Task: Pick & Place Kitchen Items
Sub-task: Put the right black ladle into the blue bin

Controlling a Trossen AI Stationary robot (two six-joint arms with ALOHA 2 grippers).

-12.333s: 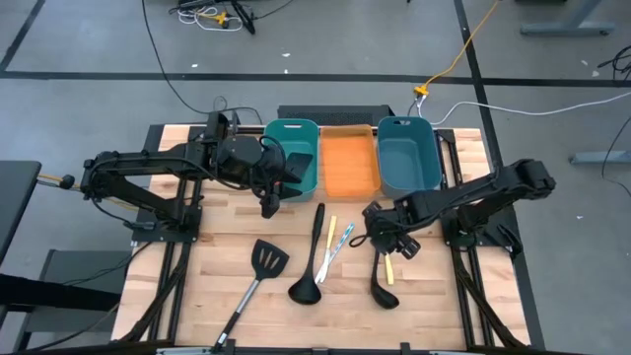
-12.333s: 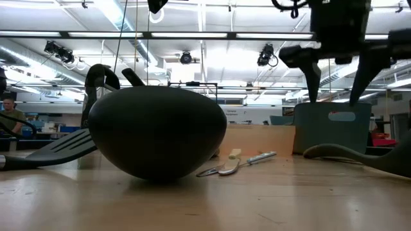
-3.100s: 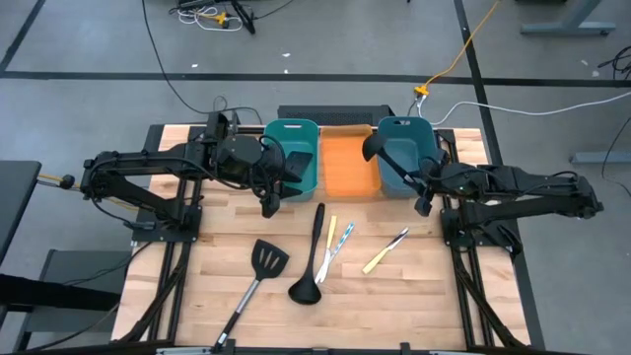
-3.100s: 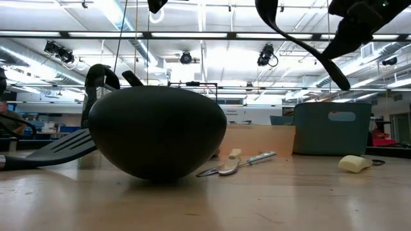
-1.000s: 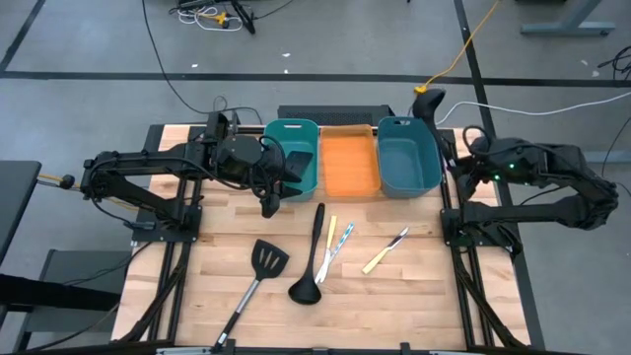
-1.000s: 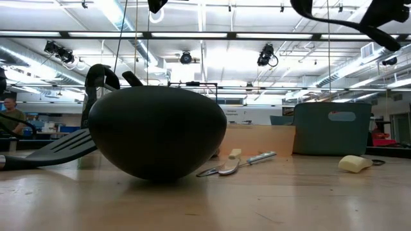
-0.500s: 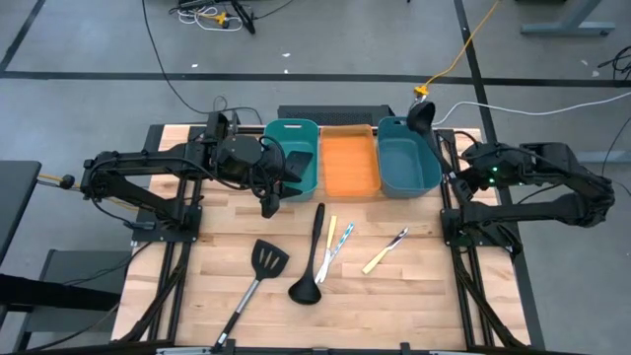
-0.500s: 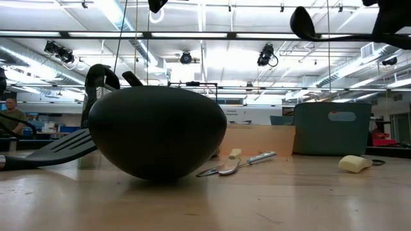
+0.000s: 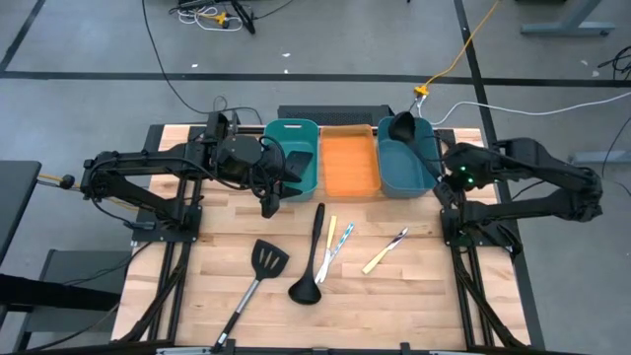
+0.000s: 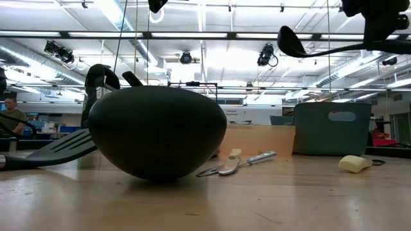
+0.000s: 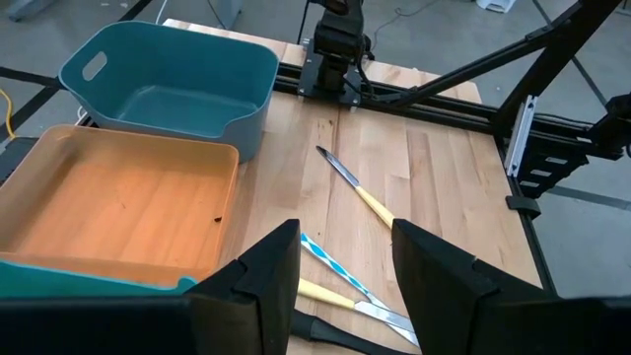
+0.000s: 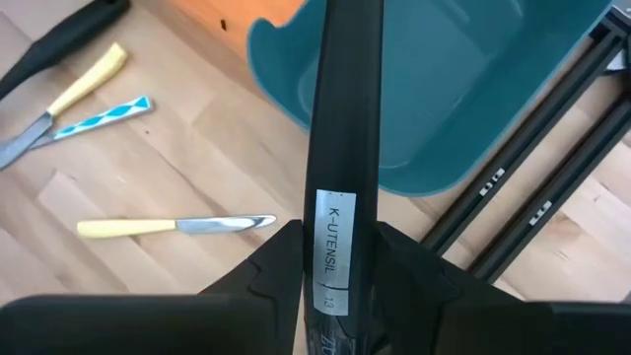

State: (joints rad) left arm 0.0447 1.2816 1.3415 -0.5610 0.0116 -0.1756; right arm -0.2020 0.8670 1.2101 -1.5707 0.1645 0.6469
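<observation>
right wrist view shows the right gripper [image 12: 340,256] clamped on a ladle [image 12: 345,118]; lower it squarely into the teal bin [image 12: 473,89] at twelve o'clock, left gripper [image 11: 345,266] parted.

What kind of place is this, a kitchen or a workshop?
Probably a robotics lab or workshop, not a kitchen: a butcher-block table on a concrete floor strewn with cables, and a big open hall with ceiling strip lights behind it.
</observation>
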